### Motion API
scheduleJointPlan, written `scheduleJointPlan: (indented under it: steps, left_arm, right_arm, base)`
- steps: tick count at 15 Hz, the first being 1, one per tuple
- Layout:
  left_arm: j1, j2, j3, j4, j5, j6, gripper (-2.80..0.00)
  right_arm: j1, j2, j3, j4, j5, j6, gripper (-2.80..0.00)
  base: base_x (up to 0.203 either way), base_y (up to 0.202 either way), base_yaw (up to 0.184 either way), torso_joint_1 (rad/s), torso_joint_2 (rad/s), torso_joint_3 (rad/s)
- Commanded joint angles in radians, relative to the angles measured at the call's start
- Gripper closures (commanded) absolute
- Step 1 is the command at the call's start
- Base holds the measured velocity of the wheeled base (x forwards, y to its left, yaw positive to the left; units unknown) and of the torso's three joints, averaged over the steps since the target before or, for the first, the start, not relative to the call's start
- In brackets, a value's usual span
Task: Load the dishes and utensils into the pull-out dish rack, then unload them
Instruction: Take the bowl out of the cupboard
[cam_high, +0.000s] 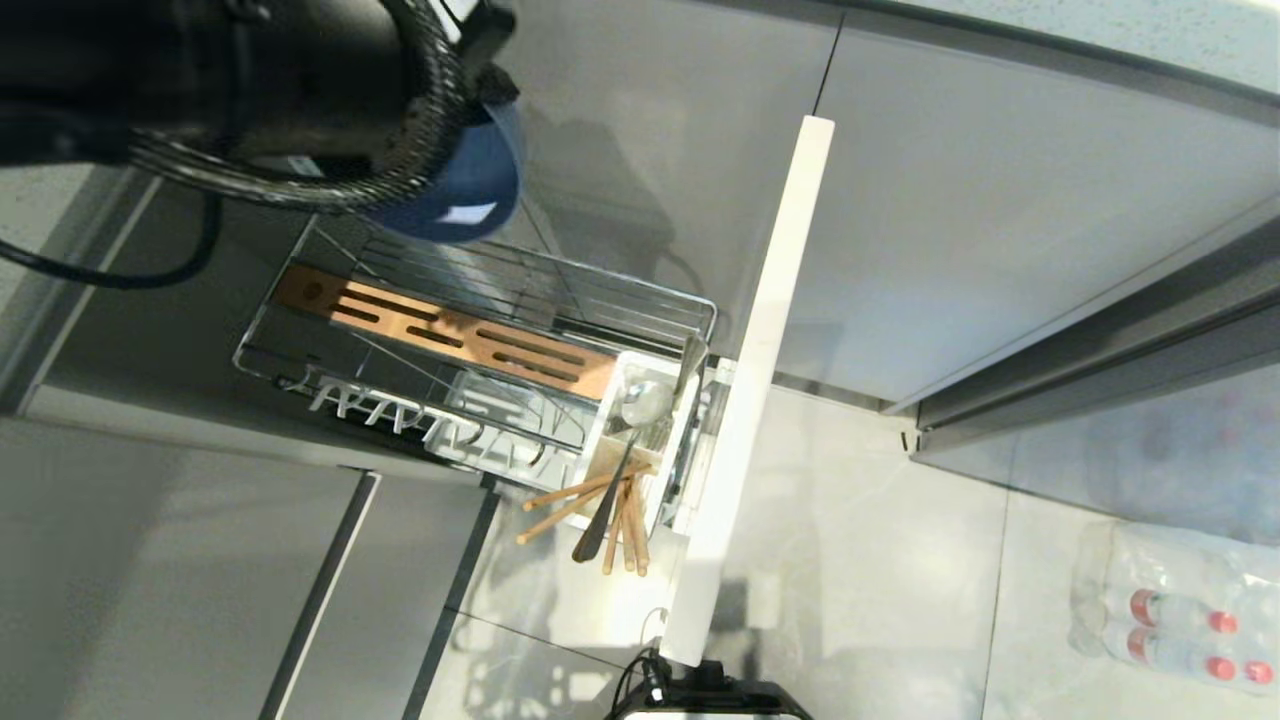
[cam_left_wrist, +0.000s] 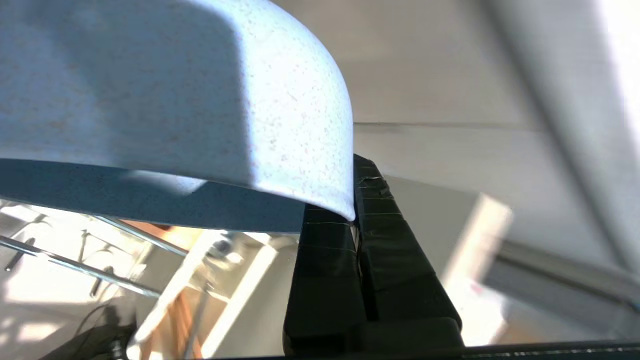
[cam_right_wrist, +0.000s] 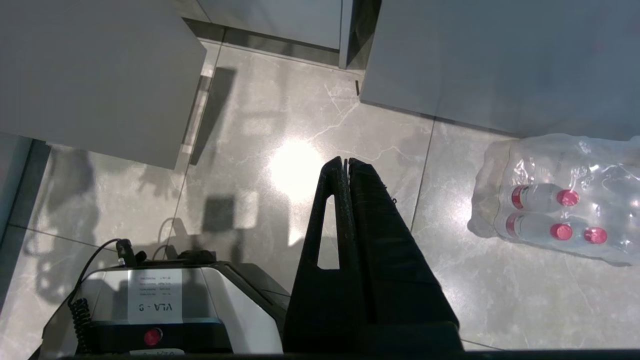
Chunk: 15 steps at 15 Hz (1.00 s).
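L gripper (cam_left_wrist: 356, 220) is clamped on the rim of the bowl (cam_high: 470, 185), which hangs off the arm at about 11 o'clock in the head view, above the far end of the rack (cam_high: 480, 345). At the rack's near end, approx 6 o'clock, the white caddy (cam_high: 640, 440) holds chopsticks (cam_high: 585, 500) and a spoon (cam_high: 640, 405), handles sticking out. The wood bar (cam_high: 450, 335) has nothing in its slots. R gripper (cam_right_wrist: 346, 165) is closed on nothing, over the floor (cam_right_wrist: 300, 150) by a pack of bottles (cam_right_wrist: 560, 197).
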Motion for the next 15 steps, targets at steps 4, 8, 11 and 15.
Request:
scheduleJointPlan:
  steps: [4,8,11,15]
  left_arm:
    - [-0.114,-0.114,-0.069,0.011,0.063,0.191,0.00]
    - [-0.120,-0.102,-0.170,0.031,0.118,0.389,0.00]
    - [-0.119,-0.098,-0.240,0.025,0.131,0.584,0.00]
    - [-0.116,-0.073,-0.247,0.010,0.205,0.860,0.00]
  right_arm:
    - [0.000,0.002,0.000,0.000,0.000,0.000,0.00]
    - [0.000,0.000,0.000,0.000,0.000,0.000,0.00]
    - [0.001,0.002,0.000,0.000,0.000,0.000,0.00]
    - [0.000,0.002,0.000,0.000,0.000,0.000,0.00]
  base:
    - [0.000,0.000,0.000,0.000,0.00,0.000]
    - [0.000,0.000,0.000,0.000,0.00,0.000]
    - [0.000,0.000,0.000,0.000,0.00,0.000]
    - [0.000,0.000,0.000,0.000,0.00,0.000]
